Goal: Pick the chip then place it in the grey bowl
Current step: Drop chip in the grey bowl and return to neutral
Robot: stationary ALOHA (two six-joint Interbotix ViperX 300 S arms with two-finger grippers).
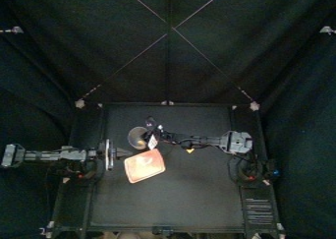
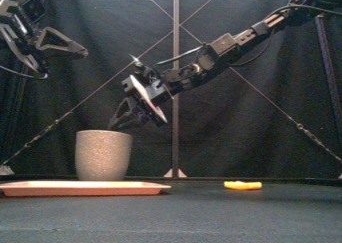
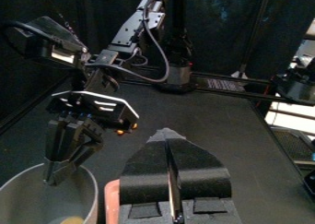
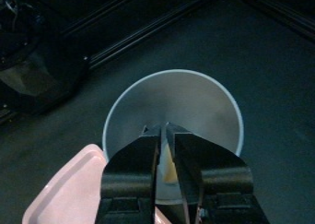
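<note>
Hanging above the mouth of the grey bowl (image 2: 103,155), the right gripper (image 2: 123,117) slants down and toward the left side of the worktop (image 2: 274,215). Its arm reaches in from the right, past the middle. Its jaws are drawn close, with only a narrow gap between them. In the right wrist view a thin yellow sliver shows through that gap: the chip (image 4: 169,168), already in the bowl below. Only part of it shows. It lies on the bowl's floor, partly hidden behind the jaws. The front view does not show the chip at all, as the bowl's wall covers it.

The bowl stands upright near the left of the worktop, at the back edge of the pink tray (image 2: 80,188), which lies flat before it. A small orange toy (image 2: 242,185) lies well apart on the right; its shape is too small to make out.

The left gripper (image 3: 168,140) rests raised at the left, its jaws pressed together on nothing. The bowl's floor is cut off in the left wrist view.
</note>
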